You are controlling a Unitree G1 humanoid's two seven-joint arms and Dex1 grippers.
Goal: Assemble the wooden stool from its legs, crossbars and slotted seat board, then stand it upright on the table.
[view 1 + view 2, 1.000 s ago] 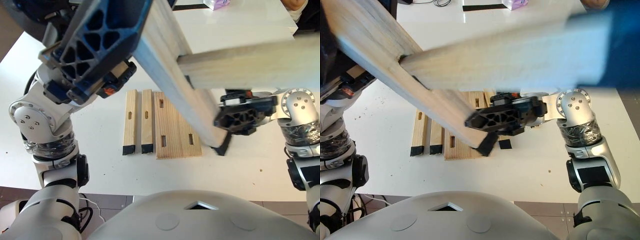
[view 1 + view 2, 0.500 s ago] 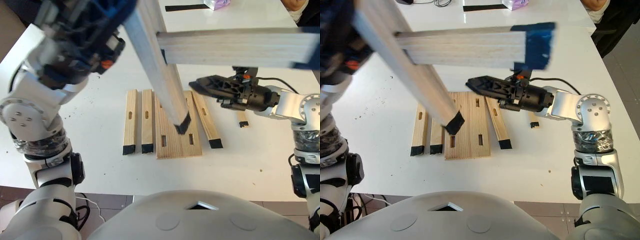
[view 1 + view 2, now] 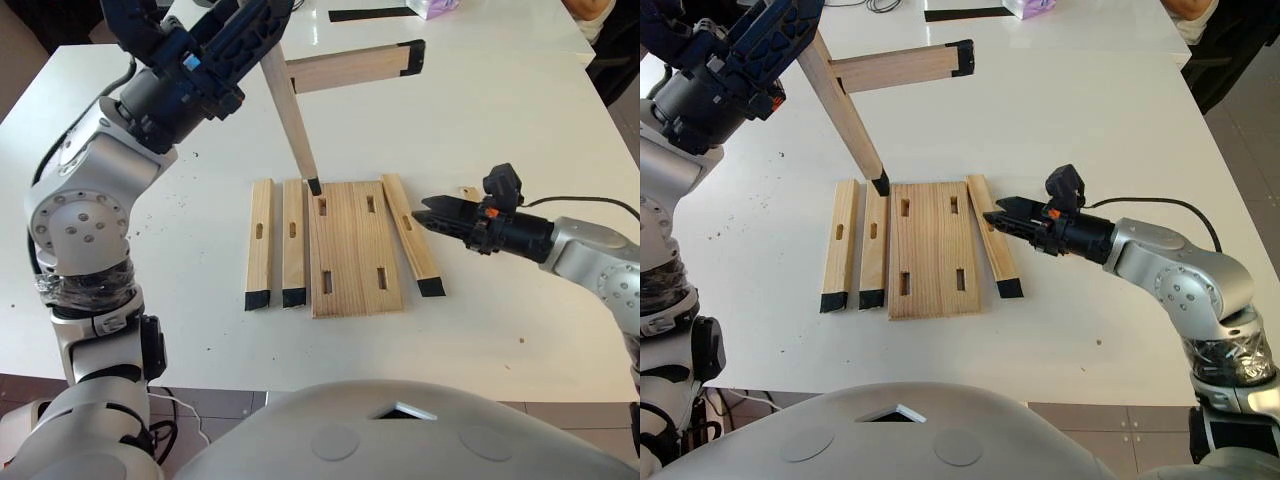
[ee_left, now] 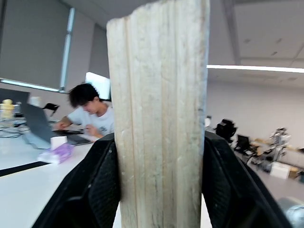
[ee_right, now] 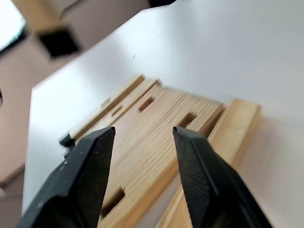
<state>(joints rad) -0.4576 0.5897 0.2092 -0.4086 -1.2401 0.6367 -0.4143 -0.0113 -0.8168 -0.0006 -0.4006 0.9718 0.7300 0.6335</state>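
Head views: Grips the joined leg (image 3: 290, 110) and crossbar (image 3: 350, 68) high up in the left gripper (image 3: 215, 45), at 11 o'clock from the slotted seat board (image 3: 355, 245). Has swung this piece away from the camera within the last second and lowered it. Now holds the black foot (image 3: 314, 186) in the air, well above the board's 11 o'clock corner. Has pulled the right gripper (image 3: 992, 217) off from near that foot and out to 3 o'clock, tips apart, just beside the loose leg (image 3: 412, 235) lying along the board's right edge. Leaves two more legs (image 3: 260, 243) flat at 9 o'clock.

Left wrist view: Clamps the leg's upper end between the black fingers (image 4: 102, 190), one on each side.

Right wrist view: Holds the right fingers (image 5: 90, 175) spread and empty, low over the board, with the loose leg alongside.

Reads as a shared hold ended: carries the sub-assembly on the left arm alone and frees the right, probably for the next leg. Early in the build, with nothing seated in the slots and three legs lying loose.
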